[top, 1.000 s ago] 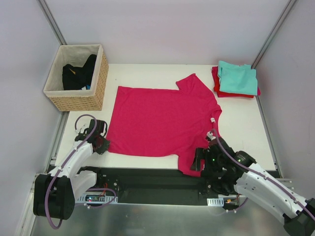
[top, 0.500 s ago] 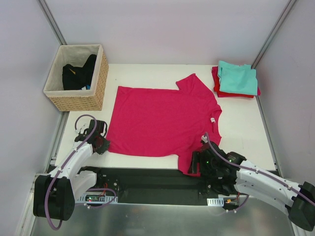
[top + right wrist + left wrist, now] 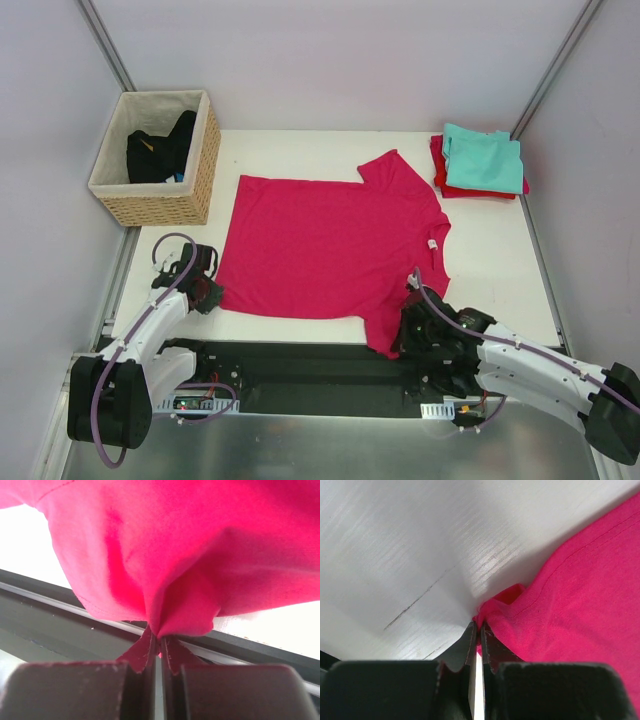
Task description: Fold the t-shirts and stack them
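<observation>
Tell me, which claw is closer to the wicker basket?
Left. The left claw pinches a corner of the pink shirt just in front of the basket; the right claw grips its sleeve, well off to the other side.

Bright, even overhead light — soft shadows, wrist close-ups slightly blurred.

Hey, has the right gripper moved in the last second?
Yes. The right gripper has shifted slightly left, away from the table right edge, and closed on the magenta t-shirt sleeve.
</observation>
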Action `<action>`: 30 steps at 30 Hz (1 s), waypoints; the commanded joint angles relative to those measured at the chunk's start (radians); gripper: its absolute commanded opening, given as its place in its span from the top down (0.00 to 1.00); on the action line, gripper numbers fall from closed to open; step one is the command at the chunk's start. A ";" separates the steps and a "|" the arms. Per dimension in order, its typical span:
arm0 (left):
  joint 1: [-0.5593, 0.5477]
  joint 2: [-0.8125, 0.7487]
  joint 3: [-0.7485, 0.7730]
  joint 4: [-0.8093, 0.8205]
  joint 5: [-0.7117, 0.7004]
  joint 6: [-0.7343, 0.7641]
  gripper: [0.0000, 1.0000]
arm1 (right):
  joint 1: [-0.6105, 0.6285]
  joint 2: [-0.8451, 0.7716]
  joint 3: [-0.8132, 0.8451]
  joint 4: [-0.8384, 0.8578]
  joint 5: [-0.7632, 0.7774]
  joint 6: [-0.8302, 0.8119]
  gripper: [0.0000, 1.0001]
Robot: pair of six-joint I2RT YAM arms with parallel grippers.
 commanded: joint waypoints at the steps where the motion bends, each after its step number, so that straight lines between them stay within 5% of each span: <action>1: 0.011 0.015 -0.002 -0.004 0.026 0.017 1.00 | 0.007 -0.007 0.026 -0.040 0.047 0.004 0.99; 21: 0.011 0.000 0.158 -0.004 0.080 0.099 1.00 | -0.001 0.082 0.418 -0.195 0.380 -0.174 0.99; 30: 0.011 0.072 0.236 0.002 0.066 0.110 1.00 | -0.139 0.057 0.463 -0.246 0.448 -0.219 0.99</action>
